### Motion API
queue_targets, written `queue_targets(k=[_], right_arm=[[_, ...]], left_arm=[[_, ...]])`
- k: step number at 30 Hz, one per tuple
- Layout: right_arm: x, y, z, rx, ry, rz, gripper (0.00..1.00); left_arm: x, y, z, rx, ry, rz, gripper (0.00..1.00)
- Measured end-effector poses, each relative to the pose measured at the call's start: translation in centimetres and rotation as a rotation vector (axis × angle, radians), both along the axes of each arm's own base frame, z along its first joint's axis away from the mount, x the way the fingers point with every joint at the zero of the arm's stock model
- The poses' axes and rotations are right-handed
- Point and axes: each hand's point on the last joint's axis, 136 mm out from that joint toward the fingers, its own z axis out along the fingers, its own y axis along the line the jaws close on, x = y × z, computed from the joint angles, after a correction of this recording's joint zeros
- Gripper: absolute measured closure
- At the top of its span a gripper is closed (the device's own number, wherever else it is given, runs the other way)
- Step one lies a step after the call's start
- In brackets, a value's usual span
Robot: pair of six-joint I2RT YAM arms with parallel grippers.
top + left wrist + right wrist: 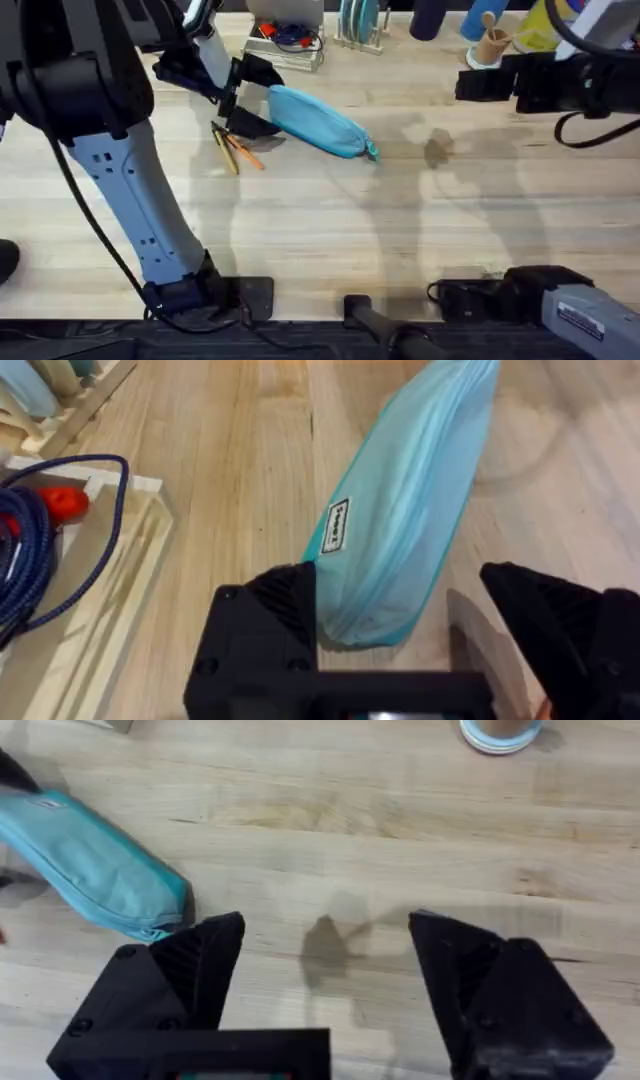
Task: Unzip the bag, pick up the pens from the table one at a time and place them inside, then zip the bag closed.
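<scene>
- The bag lies on the desk toward eleven o'clock of its middle, a soft teal pouch that looks closed, though I can't make out the zipper line itself.
- Its long axis runs from ten o'clock to four o'clock in the overhead view; the far end sits by the left arm, and the near end, with a small tab, points toward four o'clock.
- The pens lie just beside the bag's far end, at its eight o'clock side, orange and yellow sticks bunched close together on the wood.
- The left end effector is spread wide and straddles the bag's far end; one finger looks to touch the fabric, the other stands apart from it.
- The right end effector hangs over bare desk with its fingers spread, holding nothing; the bag's near end lies just off to one side of it.
- Risk, as I judge it: if the left closes on slack cloth and not firmly, the pouch could slide or bunch when the zipper is pulled.
- The pens lie so close to the left arm that a sweep there could scatter or roll them.
- A wooden tray holding a blue cable sits near the bag's far end, and could be nudged.
</scene>
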Motion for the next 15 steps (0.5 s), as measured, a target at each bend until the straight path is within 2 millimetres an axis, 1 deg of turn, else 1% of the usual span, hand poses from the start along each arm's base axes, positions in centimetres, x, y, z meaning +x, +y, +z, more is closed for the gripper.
queue_targets(k=[8, 15], right_arm=[[0.0, 0.0, 0.0, 0.000, 0.000, 0.000, 0.005], [0.0, 0.0, 0.0, 0.000, 0.000, 0.000, 0.005]], left_arm=[[-0.6, -0.3, 0.9, -0.037, 0.063, 0.016, 0.010], [-0.3, -0.4, 1.4, -0.057, 0.053, 0.029, 0.009]])
